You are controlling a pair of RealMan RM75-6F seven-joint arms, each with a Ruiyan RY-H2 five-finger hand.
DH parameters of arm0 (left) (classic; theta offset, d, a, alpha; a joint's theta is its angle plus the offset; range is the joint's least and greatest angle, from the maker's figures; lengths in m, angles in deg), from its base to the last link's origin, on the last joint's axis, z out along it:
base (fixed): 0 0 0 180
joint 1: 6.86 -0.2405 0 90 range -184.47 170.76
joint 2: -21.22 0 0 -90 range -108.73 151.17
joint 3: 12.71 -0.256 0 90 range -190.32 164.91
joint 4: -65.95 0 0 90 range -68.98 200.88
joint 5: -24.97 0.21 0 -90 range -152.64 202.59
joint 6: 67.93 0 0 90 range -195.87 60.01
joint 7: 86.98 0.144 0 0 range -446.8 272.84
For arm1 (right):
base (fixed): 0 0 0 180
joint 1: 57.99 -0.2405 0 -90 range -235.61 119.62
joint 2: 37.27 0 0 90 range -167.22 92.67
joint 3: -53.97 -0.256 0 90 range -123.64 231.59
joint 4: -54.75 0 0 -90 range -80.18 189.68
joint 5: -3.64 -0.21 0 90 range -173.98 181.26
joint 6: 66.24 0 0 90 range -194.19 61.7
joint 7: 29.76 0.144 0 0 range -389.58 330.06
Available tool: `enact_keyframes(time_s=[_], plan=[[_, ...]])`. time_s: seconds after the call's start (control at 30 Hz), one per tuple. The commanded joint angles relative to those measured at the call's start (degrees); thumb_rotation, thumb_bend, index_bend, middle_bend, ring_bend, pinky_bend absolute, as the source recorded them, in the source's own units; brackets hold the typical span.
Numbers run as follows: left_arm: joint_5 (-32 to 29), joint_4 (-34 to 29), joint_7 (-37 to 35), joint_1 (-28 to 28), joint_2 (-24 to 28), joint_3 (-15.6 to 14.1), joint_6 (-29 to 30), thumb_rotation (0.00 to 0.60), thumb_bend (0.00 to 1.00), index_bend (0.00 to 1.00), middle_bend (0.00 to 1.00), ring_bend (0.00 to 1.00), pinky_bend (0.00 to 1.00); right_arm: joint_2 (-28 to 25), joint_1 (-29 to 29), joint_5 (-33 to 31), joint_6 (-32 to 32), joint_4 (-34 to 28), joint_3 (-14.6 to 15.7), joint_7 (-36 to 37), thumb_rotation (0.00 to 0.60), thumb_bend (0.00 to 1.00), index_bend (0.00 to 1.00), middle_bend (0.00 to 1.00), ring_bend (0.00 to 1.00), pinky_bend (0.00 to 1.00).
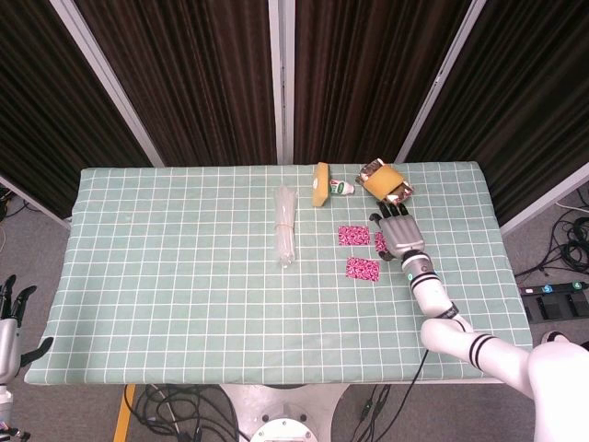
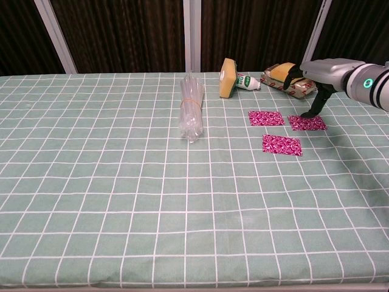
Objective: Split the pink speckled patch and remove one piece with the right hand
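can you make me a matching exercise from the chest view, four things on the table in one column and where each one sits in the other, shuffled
Things:
1. clear plastic bundle
2. upright yellow sponge
3. pink patch piece nearest the camera
4. pink patch piece furthest right

Places:
A. just below the right hand, a fingertip at its far edge
B. lying lengthwise left of all the pink pieces
C. beside the small white bottle at the back
D. alone in front of the other two pink pieces

Pairs: 1-B, 2-C, 3-D, 4-A

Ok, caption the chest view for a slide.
Right hand hovering over the rightmost of three pink speckled pieces on the checked tablecloth.
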Motion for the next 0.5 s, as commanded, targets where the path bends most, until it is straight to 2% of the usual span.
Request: enact_keyframes(time_s=[0.03, 0.5], plan=[[-0.1, -0.2, 0.16, -0.13, 0.11, 0.03, 0.18, 0.6, 0.2, 0.22, 0.09, 0.09, 0.13, 3.44, -2.64, -2.93, -2.83, 5.02, -0.76, -2.06, 0.598, 0.13, 0.24, 0.03, 0.0, 0.0], [-0.91, -0.3, 0.18, -0.65, 0.33, -0.07, 0.13, 0.6, 0.2, 0.22, 0.09, 0.09, 0.13, 13.41, -7.64, -8.17, -8.73, 20.06, -1.99, -4.35, 0.599, 0.13, 0.29, 0.05, 0.0, 0.0]])
